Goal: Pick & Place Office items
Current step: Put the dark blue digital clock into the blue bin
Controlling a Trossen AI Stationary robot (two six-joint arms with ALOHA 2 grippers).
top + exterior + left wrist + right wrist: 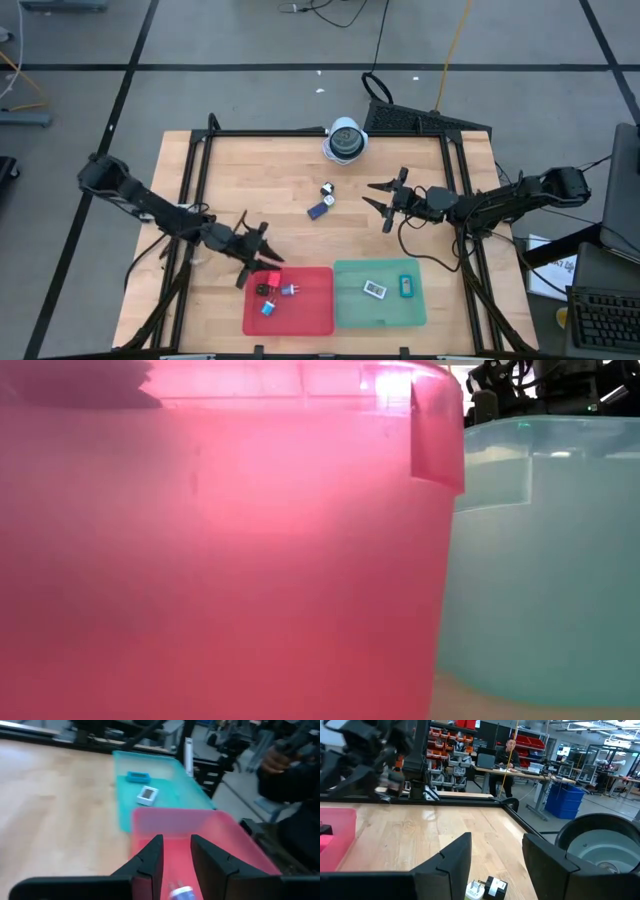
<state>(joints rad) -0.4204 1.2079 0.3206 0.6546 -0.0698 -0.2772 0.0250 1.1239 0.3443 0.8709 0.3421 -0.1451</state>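
My left gripper (266, 254) (175, 854) is mostly shut and hangs over the red tray's (290, 302) left far corner, touching nothing. That tray holds a red piece (275, 279), a black piece (263, 290) and two blue pieces (270, 307); one blue-and-white piece (182, 893) shows below the fingers. The green tray (380, 294) holds a white rectangle with a dark face (375, 289) (147, 795) and a teal piece (406, 287) (135, 776). My right gripper (376, 200) (492, 854) is open, right of a black-and-white piece (328, 187) (488, 888) and a blue piece (320, 210) lying on the table.
A round white-and-grey domed object (346, 140) (600, 845) stands at the table's far edge. Black frame rails (200, 170) run along the left, far and right sides. In the low view the red tray wall (200, 560) and green tray wall (540, 560) fill the picture. People sit in the room beyond.
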